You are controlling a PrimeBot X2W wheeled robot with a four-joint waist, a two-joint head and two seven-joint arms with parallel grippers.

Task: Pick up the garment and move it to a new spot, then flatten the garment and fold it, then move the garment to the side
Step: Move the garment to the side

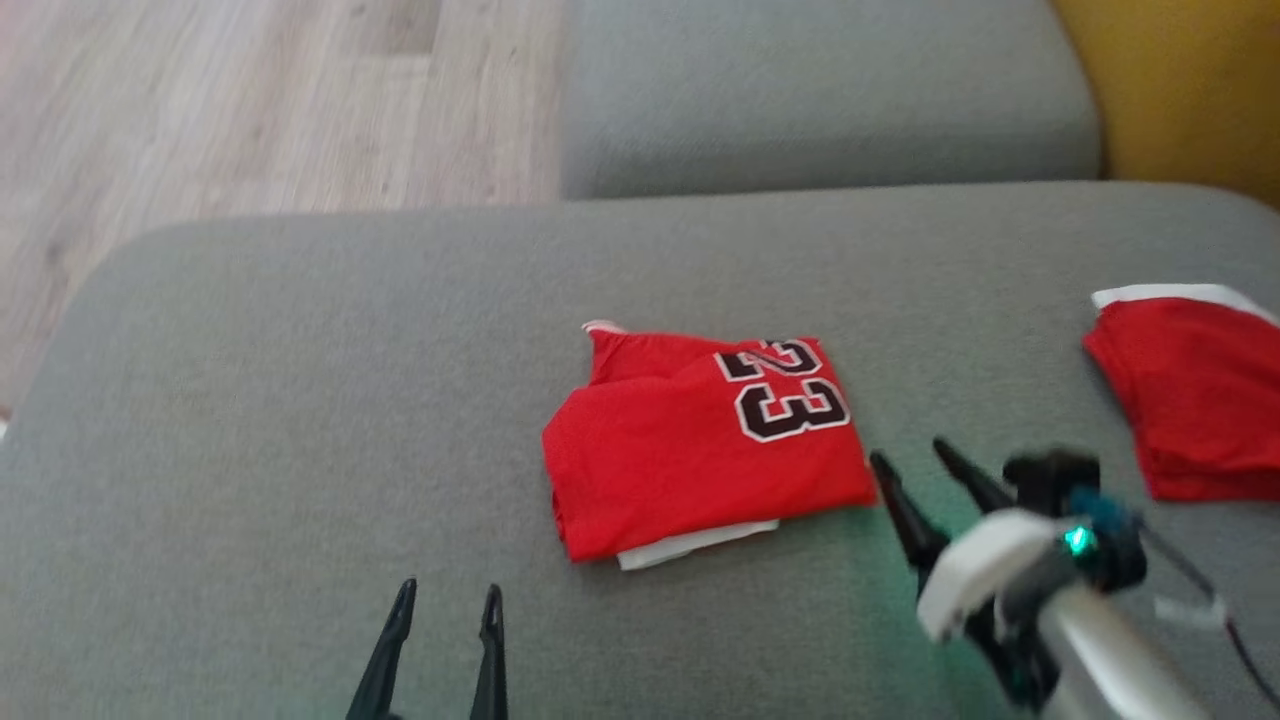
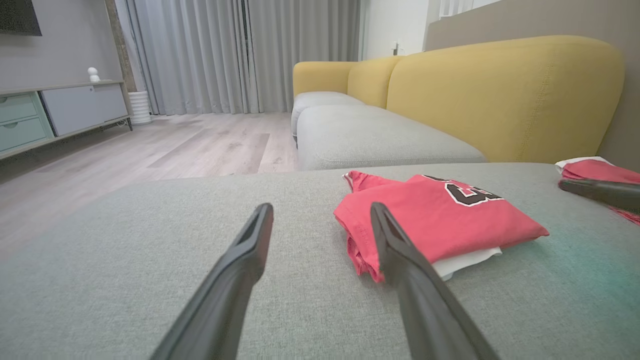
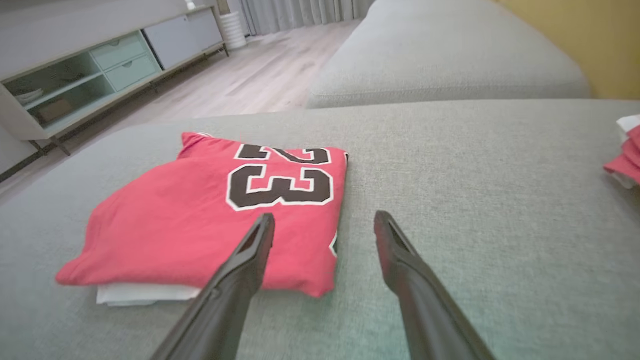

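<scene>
Garment (image 1: 690,450): red cloth, matt, fine knit. Seat cushion (image 1: 300,400): grey woven fabric, coarse, matt. Backrest (image 2: 500,95): yellow cloth, matt. Floor (image 1: 250,100): pale wood-grain boards, satin. Fingers (image 2: 240,270) of left gripper (image 2: 321,205): dark, smooth, plastic-like, slight sheen

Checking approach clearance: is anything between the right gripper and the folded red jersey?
Nothing visible. The open right gripper sits beside the right edge of the jersey, with bare grey cushion between. Another red garment lies farther right, out of the way.
</scene>
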